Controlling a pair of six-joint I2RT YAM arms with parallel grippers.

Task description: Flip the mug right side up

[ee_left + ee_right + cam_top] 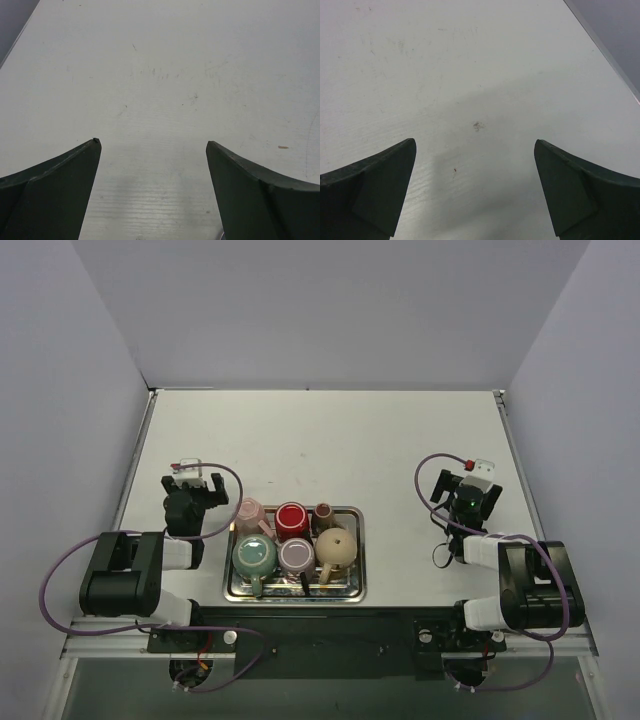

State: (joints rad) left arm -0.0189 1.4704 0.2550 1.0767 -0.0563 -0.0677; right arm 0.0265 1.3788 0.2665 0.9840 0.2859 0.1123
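Note:
Several mugs stand close together in a metal tray (352,585) at the near middle of the table: a pink mug (250,512), a red mug (291,518), a small brown mug (324,512), a green mug (255,557), a lilac mug (297,555) and a beige mug (336,546). From above I cannot tell for certain which ones are upside down. My left gripper (193,483) (152,142) is open and empty, left of the tray over bare table. My right gripper (470,485) (475,142) is open and empty, well right of the tray. Neither wrist view shows a mug.
The white table (330,440) is walled on the left, right and back. Purple cables loop beside both arms. The arm bases sit at the near edge behind a black rail (320,630).

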